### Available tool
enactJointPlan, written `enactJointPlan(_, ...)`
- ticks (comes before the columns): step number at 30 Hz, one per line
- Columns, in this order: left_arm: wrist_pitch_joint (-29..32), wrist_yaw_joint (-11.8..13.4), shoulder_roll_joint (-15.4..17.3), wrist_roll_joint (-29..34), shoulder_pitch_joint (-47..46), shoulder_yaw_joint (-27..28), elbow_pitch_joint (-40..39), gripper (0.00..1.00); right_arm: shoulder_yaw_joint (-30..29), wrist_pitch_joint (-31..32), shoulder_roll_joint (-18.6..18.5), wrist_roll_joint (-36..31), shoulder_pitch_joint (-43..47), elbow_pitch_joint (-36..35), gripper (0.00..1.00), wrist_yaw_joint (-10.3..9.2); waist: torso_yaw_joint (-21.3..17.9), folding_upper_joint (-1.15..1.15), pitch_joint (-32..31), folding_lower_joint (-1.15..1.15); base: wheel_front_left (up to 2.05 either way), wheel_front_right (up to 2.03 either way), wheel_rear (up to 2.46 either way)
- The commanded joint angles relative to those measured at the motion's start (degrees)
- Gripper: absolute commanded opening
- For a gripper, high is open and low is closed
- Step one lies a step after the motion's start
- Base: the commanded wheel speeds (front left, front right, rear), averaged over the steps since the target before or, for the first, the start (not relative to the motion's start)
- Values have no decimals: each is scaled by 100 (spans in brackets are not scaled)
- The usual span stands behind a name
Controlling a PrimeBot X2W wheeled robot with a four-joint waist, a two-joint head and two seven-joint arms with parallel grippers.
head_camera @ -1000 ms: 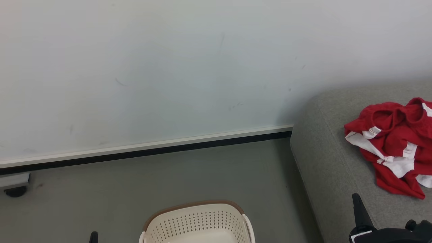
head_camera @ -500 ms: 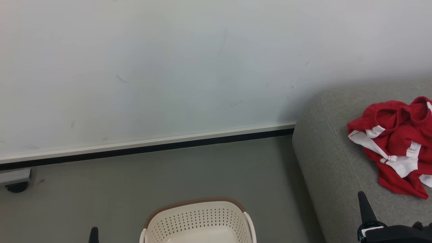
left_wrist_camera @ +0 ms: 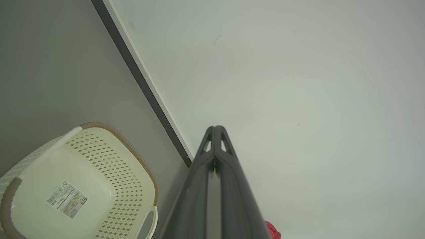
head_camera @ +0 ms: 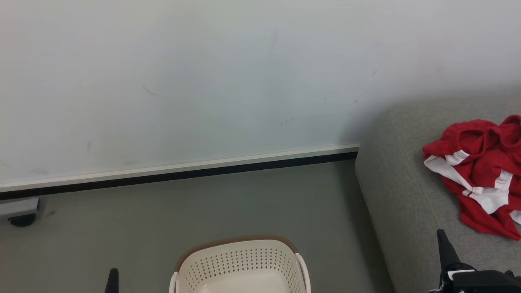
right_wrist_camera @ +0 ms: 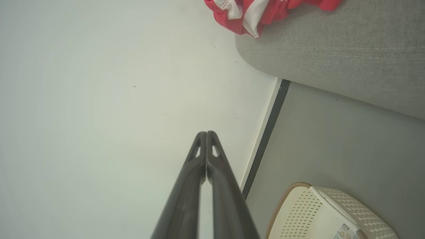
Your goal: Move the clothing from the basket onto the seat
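The red clothing [head_camera: 482, 175] with white panels lies crumpled on the grey seat [head_camera: 403, 203] at the right of the head view; the right wrist view has the clothing [right_wrist_camera: 262, 10] at its top edge on the seat [right_wrist_camera: 348, 56]. The cream basket [head_camera: 242, 264] with a brown rim stands on the floor at bottom centre; its inside [left_wrist_camera: 66, 186] holds just a label. My left gripper [left_wrist_camera: 215, 127] is shut on nothing, left of the basket. My right gripper [right_wrist_camera: 206, 133] is shut on nothing, low over the seat's front.
A pale wall with a white and black skirting [head_camera: 183, 173] runs behind the grey floor [head_camera: 203, 207]. A dark caster under a grey base [head_camera: 20, 215] sits at the far left by the wall.
The whole head view has shifted slightly, so the camera has moved: basket, seat and clothing sit a little further right and higher. The right gripper has moved slightly right in the picture.
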Motion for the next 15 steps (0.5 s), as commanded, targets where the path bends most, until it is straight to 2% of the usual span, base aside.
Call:
enactJointPlan(1,26,-52,49,-133,-136,13,2,0,-49,44,15,150,-84,-17,0,3,6,0,8,0,0,0,0)
enactJointPlan(15,179,-132,45,-809,-270,27,148,0,-284,252,86,835,-160,61,0,2,52,0,81,0,0,0,0)
